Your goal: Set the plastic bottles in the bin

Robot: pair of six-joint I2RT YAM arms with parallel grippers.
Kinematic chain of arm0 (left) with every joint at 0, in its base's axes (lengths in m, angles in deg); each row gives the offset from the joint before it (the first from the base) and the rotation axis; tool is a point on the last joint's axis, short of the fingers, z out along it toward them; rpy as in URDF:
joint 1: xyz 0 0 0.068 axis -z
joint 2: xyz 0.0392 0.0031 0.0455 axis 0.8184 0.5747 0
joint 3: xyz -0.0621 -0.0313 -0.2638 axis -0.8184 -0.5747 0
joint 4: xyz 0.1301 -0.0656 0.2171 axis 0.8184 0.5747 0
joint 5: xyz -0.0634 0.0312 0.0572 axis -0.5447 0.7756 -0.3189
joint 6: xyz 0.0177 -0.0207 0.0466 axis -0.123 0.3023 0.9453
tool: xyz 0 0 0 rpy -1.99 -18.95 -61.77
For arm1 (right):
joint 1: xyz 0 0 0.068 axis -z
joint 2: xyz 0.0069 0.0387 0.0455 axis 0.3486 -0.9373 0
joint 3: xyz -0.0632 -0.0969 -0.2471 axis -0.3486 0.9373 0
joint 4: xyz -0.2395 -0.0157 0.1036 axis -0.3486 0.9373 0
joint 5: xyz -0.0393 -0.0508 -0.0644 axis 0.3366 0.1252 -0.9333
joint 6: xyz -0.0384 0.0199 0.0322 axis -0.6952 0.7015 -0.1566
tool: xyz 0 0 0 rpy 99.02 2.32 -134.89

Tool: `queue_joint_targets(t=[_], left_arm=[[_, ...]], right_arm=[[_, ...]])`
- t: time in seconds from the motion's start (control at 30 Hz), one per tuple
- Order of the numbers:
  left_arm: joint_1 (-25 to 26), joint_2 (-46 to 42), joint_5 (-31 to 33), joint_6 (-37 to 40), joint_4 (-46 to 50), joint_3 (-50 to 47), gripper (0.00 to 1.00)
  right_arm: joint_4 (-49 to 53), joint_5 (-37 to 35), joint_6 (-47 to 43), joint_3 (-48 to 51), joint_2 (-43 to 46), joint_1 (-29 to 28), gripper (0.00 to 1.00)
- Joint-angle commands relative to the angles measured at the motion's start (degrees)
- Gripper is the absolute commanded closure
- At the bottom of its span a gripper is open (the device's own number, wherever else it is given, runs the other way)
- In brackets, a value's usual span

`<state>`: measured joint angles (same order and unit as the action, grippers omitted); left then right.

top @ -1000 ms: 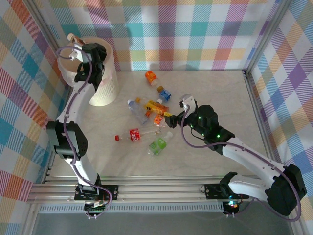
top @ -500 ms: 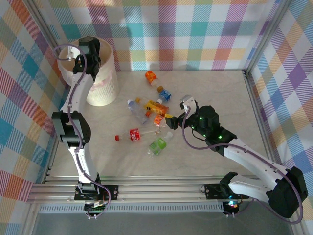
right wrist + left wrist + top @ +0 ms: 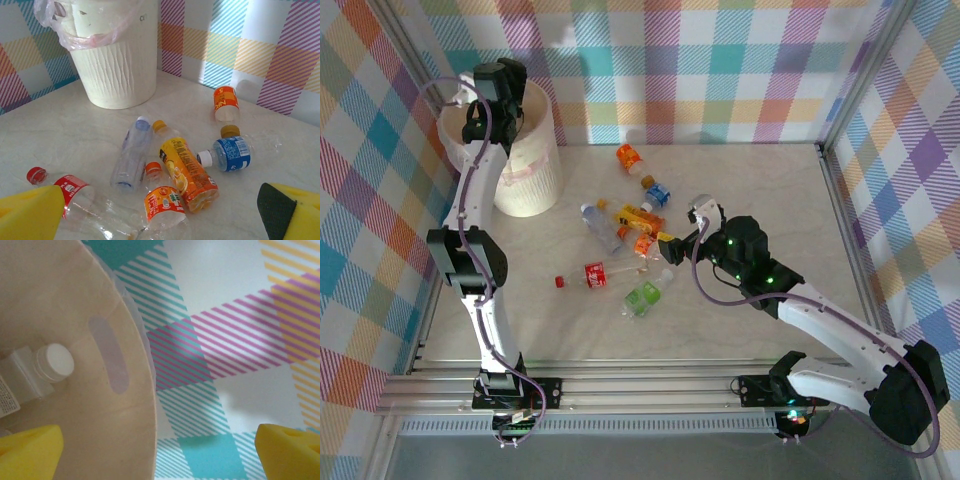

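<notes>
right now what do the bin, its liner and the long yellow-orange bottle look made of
Bin: likely rigid plastic, matte cream, moulded wavy ribs.
Liner: thin translucent film, wrinkled over the rim.
Long yellow-orange bottle: probably plastic, with a glossy printed wrap label.

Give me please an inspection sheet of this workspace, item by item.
Surface: pale marbled table, bare around the pile.
Job's things: bin at the far left, liner over its rim; one white-capped bottle inside; about seven bottles lying loose mid-table.
Clutter: nothing seen.
Grippers: left gripper open and empty above the bin; right gripper open and empty, facing the bottles.
Cables: purple cable along each arm.
Surroundings: plaid walls on three sides.
</notes>
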<state>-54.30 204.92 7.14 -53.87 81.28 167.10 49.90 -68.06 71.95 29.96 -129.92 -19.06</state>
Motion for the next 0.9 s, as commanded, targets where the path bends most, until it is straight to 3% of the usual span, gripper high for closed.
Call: queue_joint_targets(t=[0.0,0.5,0.67,0.87], left_arm=[[-0.4,-4.8,-4.1,3.2,-0.1,-1.9,0.01],[3.2,-21.5,-15.9,15.8,-5.8,-19.4,0.0],[7.8,-27.5,-18.5,21.3,-4.5,-27.2,0.0],[15.8,-33.8,-16.6,27.5,0.7,-37.5,0.0]], right_arm=[[-2.5,-2.1,0.6,0.8,-1.1,-0.4,0.0],[-4.9,-4.9,6.5,0.7,-5.4,-0.3,0.01],[-3.9,-7.3,16.2,1.2,-8.4,-0.3,0.0],[-3.7,-11.7,23.8,4.2,-7.7,-0.3,0.0]])
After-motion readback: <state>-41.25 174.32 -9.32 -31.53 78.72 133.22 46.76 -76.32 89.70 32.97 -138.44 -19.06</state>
